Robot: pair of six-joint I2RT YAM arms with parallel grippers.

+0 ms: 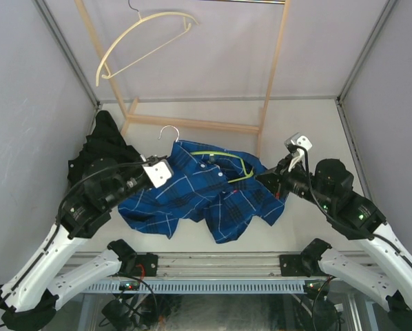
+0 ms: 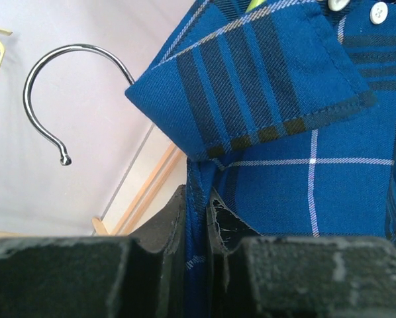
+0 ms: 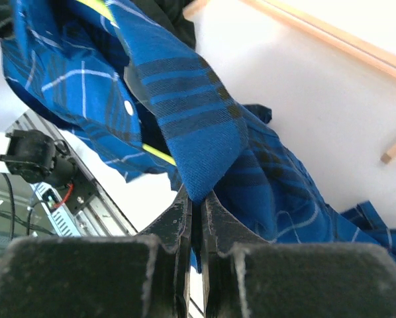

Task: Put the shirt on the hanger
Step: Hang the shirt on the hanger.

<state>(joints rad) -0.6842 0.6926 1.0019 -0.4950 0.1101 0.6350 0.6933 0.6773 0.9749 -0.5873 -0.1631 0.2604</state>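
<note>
**Both grippers clamped on the shirt, hanger half buried in it**

You have the blue plaid collared button-up shirt (image 1: 199, 196) held up above the white table (image 1: 316, 131), mid-table between the two arms. Its long axis runs left to right, with the collar on the far side.

The thin lime-green hanger (image 1: 242, 177) lies in the collar area. Only the top view shows its line, running left-right like the shirt. Its silver metal hook (image 1: 169, 131) sticks out of the shirt's far-left edge toward the rack.

Your left wrist view shows that hook (image 2: 52, 86) clearly, but only a sliver of green (image 2: 254, 5) at the top edge. The right wrist view shows short green strips (image 3: 157, 154) and no hook. Most of the hanger is hidden under cloth, so you can't tell how far it sits in the shoulders.

The left gripper (image 2: 198, 218) has its fingers pressed on a fold of shirt below the collar flap (image 2: 271, 93). The right gripper (image 3: 197, 205) has its fingers pinched together on a shirt edge (image 3: 185, 112).

Farther out are a plain black garment (image 1: 99, 148) at far left, a light wooden rack frame (image 1: 192, 124) behind, and a pale cream hanger (image 1: 144, 41) hanging above.
</note>
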